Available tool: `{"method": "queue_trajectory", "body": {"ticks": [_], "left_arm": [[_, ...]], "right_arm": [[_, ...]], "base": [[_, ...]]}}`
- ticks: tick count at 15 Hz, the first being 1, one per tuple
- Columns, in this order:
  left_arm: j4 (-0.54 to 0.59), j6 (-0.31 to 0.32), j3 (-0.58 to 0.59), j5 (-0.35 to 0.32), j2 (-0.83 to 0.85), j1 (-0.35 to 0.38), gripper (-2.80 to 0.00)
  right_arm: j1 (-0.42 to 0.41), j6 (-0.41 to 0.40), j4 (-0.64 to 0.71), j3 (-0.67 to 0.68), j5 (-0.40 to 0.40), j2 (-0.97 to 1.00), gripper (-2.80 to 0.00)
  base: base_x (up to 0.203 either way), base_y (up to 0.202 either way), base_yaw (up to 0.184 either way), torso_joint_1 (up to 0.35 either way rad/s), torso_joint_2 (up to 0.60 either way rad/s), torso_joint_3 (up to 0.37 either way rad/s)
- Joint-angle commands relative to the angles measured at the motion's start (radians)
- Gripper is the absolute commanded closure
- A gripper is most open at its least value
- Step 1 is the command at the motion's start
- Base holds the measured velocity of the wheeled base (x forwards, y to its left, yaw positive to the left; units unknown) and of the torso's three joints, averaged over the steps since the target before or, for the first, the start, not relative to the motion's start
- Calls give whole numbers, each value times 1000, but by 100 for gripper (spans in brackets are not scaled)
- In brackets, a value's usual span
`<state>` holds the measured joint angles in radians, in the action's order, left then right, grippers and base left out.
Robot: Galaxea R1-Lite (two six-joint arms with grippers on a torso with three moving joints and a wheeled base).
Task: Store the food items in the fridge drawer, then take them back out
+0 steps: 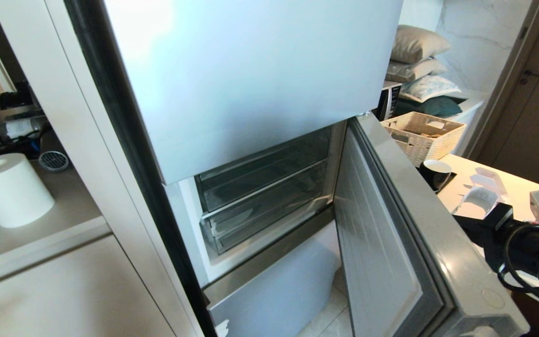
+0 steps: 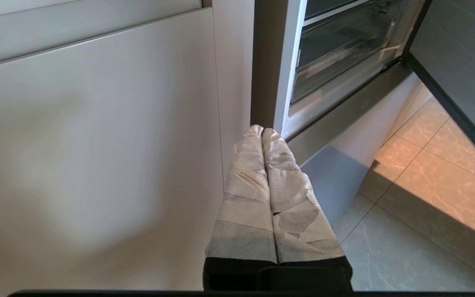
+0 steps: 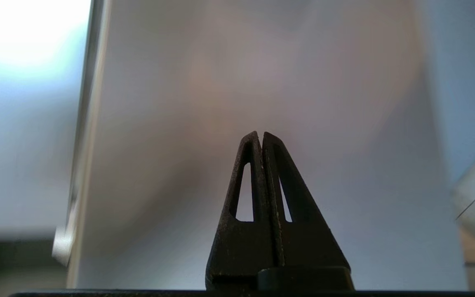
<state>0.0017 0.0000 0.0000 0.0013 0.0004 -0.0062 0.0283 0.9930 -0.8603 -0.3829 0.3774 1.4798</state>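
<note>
Head view shows my right arm (image 1: 522,243) low at the right edge, outside the open fridge door (image 1: 391,224), which stands between it and the clear drawers (image 1: 265,187). Both drawers are pushed in, long axes running across the fridge opening. My right claw (image 3: 261,134) is pressed together, empty, facing a plain pale panel. My left claw (image 2: 262,130), also together, hangs low beside the cabinet, nearer the drawers. I see no food anywhere. A basket (image 1: 421,133) sits on the counter's far edge.
</note>
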Motion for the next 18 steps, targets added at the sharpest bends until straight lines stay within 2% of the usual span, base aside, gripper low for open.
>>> {"method": "queue_trajectory", "body": {"ticks": [1,3,5,7,9,11,13,15,18], "left_arm": [[0,0,0,0,0,0,0],[0,0,0,0,0,0,0],[0,0,0,0,1,0,0],[0,0,0,0,0,0,0],[0,0,0,0,0,-1,0],[0,0,0,0,0,0,0],[0,0,0,0,0,0,0],[0,0,0,0,1,-1,0],[0,0,0,0,0,0,0]], "right_arm": [[129,5,-1,-23,-1,3,0],[244,2,6,-103,-27,86,0],[323,-15,8,-206,-97,219,0],[384,-74,9,-347,-154,379,0],[438,-136,37,-543,-185,536,0],[481,-220,134,-744,-202,643,0],[518,-294,215,-854,-213,697,0],[525,-309,231,-812,-216,644,0],[527,-351,233,-640,-215,439,0]], "base": [[0,0,0,0,0,0],[0,0,0,0,0,0],[0,0,0,0,0,0],[0,0,0,0,0,0],[0,0,0,0,0,0],[0,0,0,0,0,0],[0,0,0,0,0,0],[0,0,0,0,0,0],[0,0,0,0,0,0]]}}
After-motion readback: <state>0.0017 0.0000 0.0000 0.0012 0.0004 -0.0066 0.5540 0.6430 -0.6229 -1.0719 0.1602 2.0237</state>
